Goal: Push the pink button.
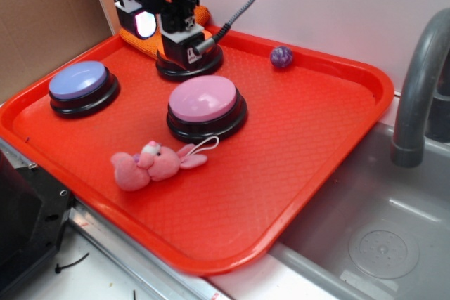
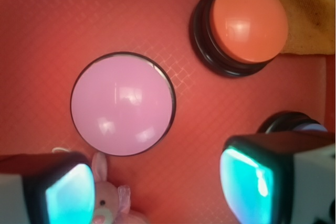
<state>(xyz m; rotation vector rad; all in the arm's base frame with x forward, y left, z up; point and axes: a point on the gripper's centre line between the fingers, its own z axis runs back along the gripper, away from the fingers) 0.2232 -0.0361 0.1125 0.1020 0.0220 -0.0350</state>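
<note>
The pink button (image 1: 204, 99) has a pale pink dome on a black base and sits mid-tray. In the wrist view it (image 2: 122, 103) lies ahead and left of the fingers. My gripper (image 1: 165, 33) hangs high above the tray, apart from the pink button. In the wrist view the gripper (image 2: 160, 187) is open and empty, its cyan-lit pads (image 2: 68, 195) wide apart with tray and part of a pink bunny between them.
On the red tray (image 1: 316, 124) are a lavender-blue button (image 1: 79, 80) at the left, a pink plush bunny (image 1: 151, 165) in front of the pink button, and a small purple ball (image 1: 281, 56) at the back. An orange cloth (image 2: 307, 14) lies by the orange button (image 2: 249, 19). A grey sink (image 1: 380, 237) and faucet (image 1: 418, 82) are to the right.
</note>
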